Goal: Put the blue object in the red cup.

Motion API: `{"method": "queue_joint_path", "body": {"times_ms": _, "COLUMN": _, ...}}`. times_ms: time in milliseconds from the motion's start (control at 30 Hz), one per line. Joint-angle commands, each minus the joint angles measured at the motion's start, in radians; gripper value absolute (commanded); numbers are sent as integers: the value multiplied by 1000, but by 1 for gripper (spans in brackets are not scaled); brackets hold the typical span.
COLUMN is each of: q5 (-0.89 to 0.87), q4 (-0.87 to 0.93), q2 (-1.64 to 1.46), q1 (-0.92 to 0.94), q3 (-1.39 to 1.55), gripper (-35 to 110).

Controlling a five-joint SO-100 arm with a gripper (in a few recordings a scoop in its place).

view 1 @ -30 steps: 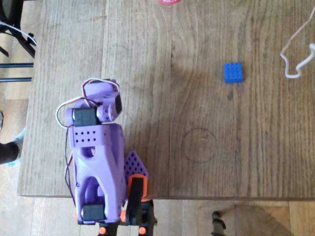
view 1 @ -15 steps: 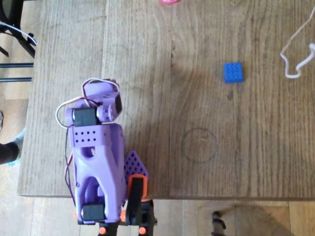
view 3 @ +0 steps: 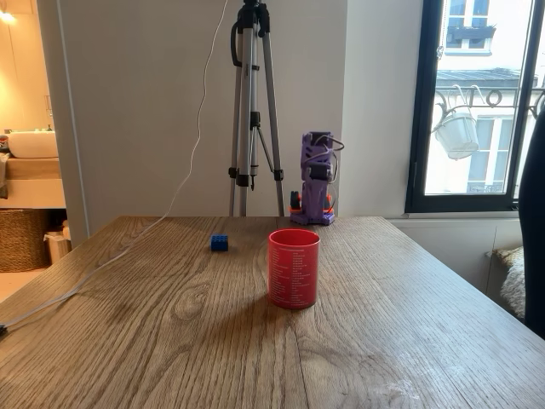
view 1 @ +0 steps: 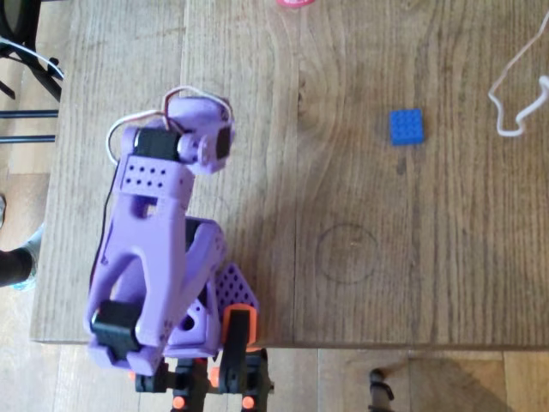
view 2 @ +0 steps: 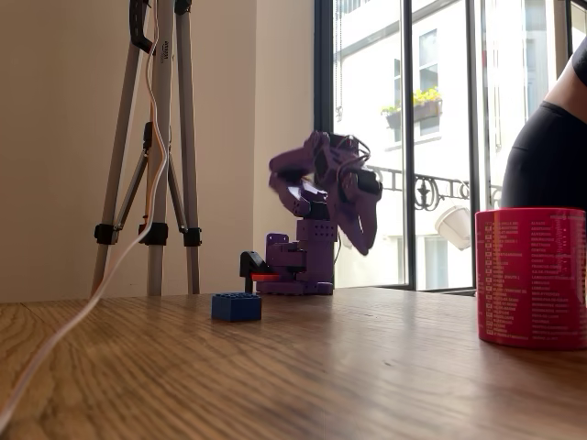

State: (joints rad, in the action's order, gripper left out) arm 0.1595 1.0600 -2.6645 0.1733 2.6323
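One reach remains before any grasp: the arm should swing toward the blue object (view 1: pixel 406 127), descend square over its studs, and pinch across flat sides. The brick lies on the desk (view 1: pixel 343 283), well apart from the red cup (view 3: pixel 294 267). The folded arm hangs above its base; whether the fingers (view 2: pixel 364 240) are spread, I cannot tell.

1. The table (view 3: pixel 170 341) is brown wood with wavy lines in it.
2. A plain pale wall (view 3: pixel 136 102) stands behind it.
3. A tall tripod (view 3: pixel 253 111) stands by that wall.
4. A big window (view 3: pixel 477 102) with a dark frame lets in bright daylight.
5. A white flower pot (view 3: pixel 458 134) hangs outside the window.
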Motion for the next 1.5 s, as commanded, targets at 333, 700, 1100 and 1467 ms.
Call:
{"method": "queue_joint_path", "body": {"times_ms": 333, "q5": -235, "q4": 371, "q2": 1089, "q1": 172, "q3": -1324, "gripper": 1}}
{"method": "queue_joint_path", "body": {"times_ms": 700, "q5": -425, "q4": 221, "q2": 1379, "q1": 379, "q3": -1600, "gripper": 1}}
{"method": "queue_joint_path", "body": {"times_ms": 1100, "q5": -733, "q4": 207, "q2": 1417, "q1": 589, "q3": -1454, "gripper": 1}}
{"method": "queue_joint_path", "body": {"times_ms": 1467, "q5": -606, "q4": 198, "q2": 1442, "q1": 574, "q3": -1341, "gripper": 1}}
